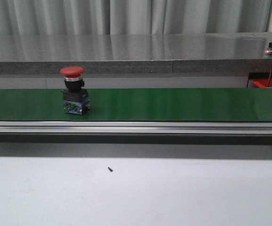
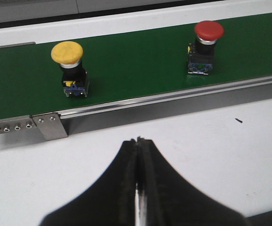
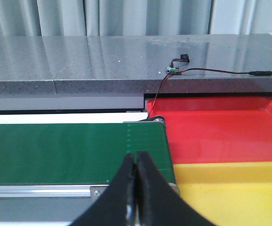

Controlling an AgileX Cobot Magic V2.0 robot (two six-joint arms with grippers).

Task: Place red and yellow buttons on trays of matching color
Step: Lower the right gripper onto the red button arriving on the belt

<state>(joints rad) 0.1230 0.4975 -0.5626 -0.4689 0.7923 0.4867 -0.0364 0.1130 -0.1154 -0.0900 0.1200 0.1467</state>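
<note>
The red mushroom-head push button stood upright on the green conveyor belt; the yellow mushroom-head push button stood nearer the belt's left end; the red plastic tray and yellow plastic tray lay touching beyond its right end; the left gripper and right gripper had jaws fully closed, holding nothing.

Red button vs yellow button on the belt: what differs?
Cap colour: the red button has a red cap, the yellow button a yellow one. Views: the red button also shows in the front view, the yellow button only in the left wrist view. Both stand upright on the green belt.
</note>
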